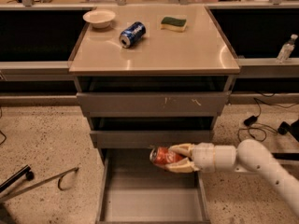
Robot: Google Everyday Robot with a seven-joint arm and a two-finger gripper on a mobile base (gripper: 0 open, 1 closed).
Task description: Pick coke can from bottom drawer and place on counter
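Cream-coloured fingers of the gripper [175,158] are closed tight around the coke can [161,156] — a small red-orange can on its side, its silver end pointing left. It is held over the back of the open bottom drawer [149,202]. Up on the counter [187,55] sit a blue can [132,34], a bowl [99,17] and a sponge [173,23].

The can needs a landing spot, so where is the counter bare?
The gripper holds the coke can over the bottom drawer. The counter is bare in front; the bowl, blue can and sponge crowd its back.
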